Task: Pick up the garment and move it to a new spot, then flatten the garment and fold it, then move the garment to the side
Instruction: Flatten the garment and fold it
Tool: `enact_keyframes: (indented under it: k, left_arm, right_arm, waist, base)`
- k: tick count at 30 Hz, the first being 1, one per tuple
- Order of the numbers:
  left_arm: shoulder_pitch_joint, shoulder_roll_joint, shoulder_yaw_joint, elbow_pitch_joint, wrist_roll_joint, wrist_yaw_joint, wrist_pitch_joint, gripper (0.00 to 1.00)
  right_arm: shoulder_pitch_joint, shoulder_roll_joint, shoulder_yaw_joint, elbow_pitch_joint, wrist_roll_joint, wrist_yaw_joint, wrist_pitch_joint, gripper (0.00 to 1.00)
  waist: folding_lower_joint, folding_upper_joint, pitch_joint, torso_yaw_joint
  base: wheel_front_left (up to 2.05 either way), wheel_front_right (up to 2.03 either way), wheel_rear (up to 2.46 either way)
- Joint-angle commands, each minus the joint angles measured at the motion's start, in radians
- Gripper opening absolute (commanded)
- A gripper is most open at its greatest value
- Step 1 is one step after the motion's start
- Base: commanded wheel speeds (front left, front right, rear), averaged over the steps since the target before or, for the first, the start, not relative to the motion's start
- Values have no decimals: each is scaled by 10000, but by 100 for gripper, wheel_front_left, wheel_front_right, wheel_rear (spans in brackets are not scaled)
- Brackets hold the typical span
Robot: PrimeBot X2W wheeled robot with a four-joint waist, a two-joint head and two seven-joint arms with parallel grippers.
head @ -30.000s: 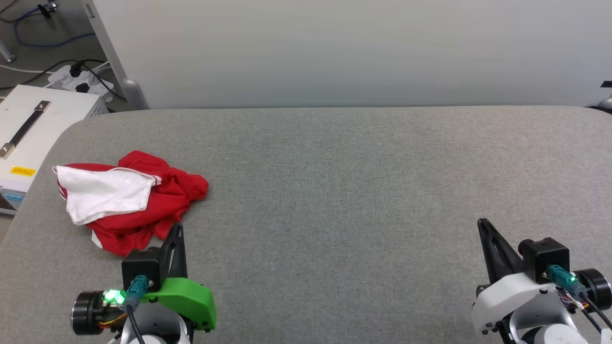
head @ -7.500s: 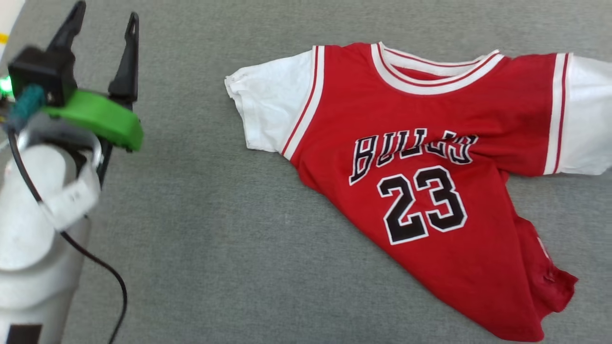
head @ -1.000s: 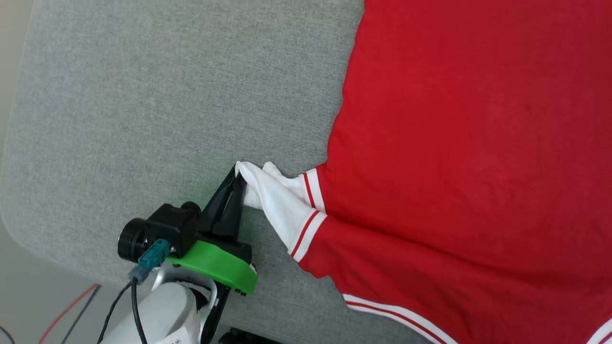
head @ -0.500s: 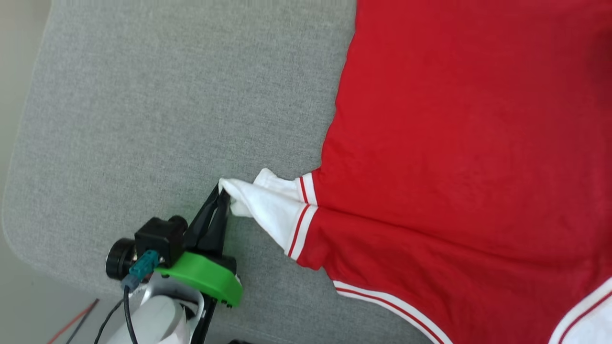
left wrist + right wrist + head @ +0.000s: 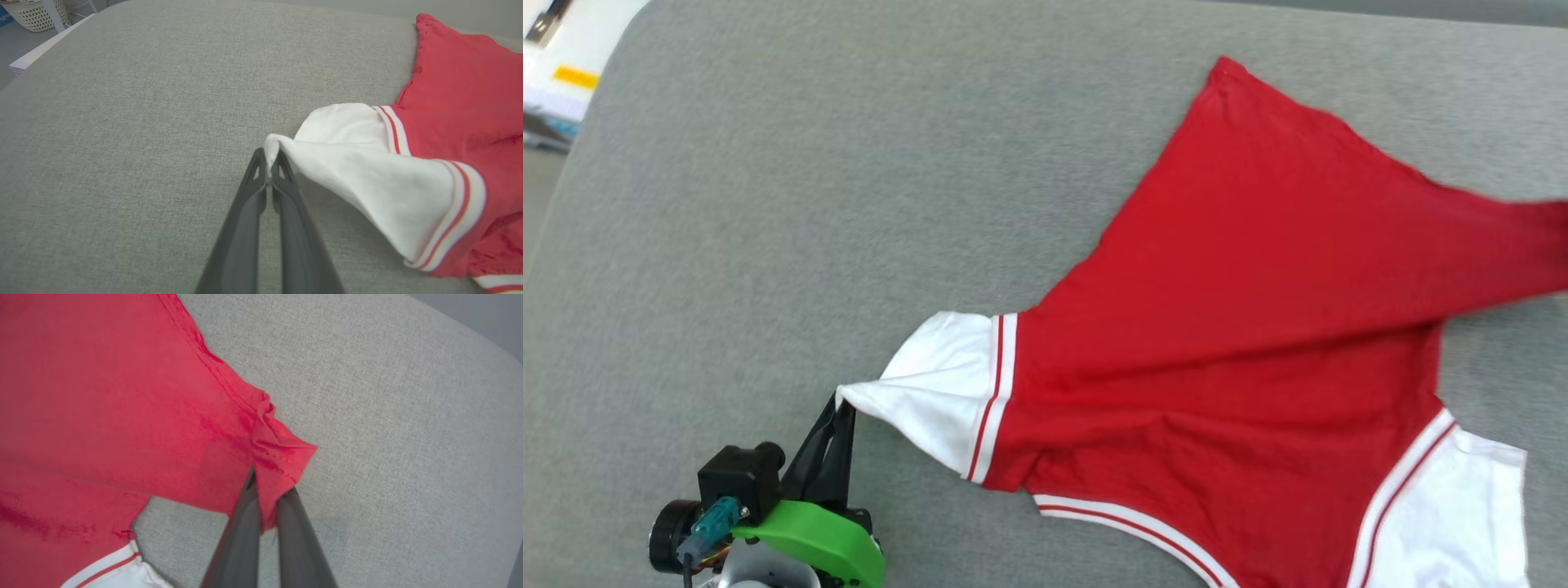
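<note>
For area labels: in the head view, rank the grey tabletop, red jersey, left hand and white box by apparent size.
Grey tabletop, largest.
Red jersey.
Left hand.
White box, smallest, though cropped by the frame and farther away.

- You can see that the garment (image 5: 1258, 286) is soft, matt cloth, partly red and partly white. Its striped trim (image 5: 994, 392) looks ribbed.
- The counter (image 5: 768, 204) has a grey woven cover, matt and a little rough.
- The fingers (image 5: 245, 228) of the left gripper (image 5: 269, 161) and of the right gripper (image 5: 267, 486) look like dark, smooth plastic with a weak shine.
- The green cover (image 5: 809, 535) at the left wrist is smooth plastic, slightly glossy.
</note>
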Motion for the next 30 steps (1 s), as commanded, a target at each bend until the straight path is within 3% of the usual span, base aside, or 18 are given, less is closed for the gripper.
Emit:
enact_keyframes:
  k: [1, 9, 14, 19, 20, 21, 30]
  left_arm:
    - [172, 102, 72, -78, -50, 87, 42, 0]
    - [704, 416, 206, -358, -149, 367, 170, 0]
    - [711, 456, 175, -387, -170, 362, 222, 0]
    - [614, 418, 146, -314, -197, 322, 230, 0]
    - [609, 417, 143, -284, -205, 314, 228, 0]
    - [612, 421, 141, -262, -209, 311, 227, 0]
    - [454, 454, 87, -310, -114, 269, 212, 0]
  right_arm:
    - [500, -102, -131, -85, 158, -7, -194, 0]
    - [4330, 155, -1465, -360, 818, -7, -1494, 0]
    - [6689, 1180, -2111, -447, 927, -7, -1862, 0]
    - [7502, 2140, -2520, -179, 555, -7, -1991, 0]
    - [7447, 2308, -2773, -191, 489, -7, -2109, 45]
    - [7379, 2398, -2977, -252, 422, -7, -2190, 100]
    - [6005, 2182, -4887, -2515, -224, -7, -2030, 100]
  waist:
    - [0, 0, -884, -987]
    - [0, 0, -1296, -1507]
    - [0, 0, -1245, -1509]
    - [0, 0, -1187, -1466]
    - [0, 0, -1205, -1477]
    - [0, 0, -1222, -1489]
    - [0, 0, -1197, -1297]
  base:
    - [0, 0, 0]
    - [0, 0, 0]
    - [0, 0, 0]
    - [0, 0, 0]
    - [0, 0, 0]
    - [0, 0, 0]
    - [0, 0, 0]
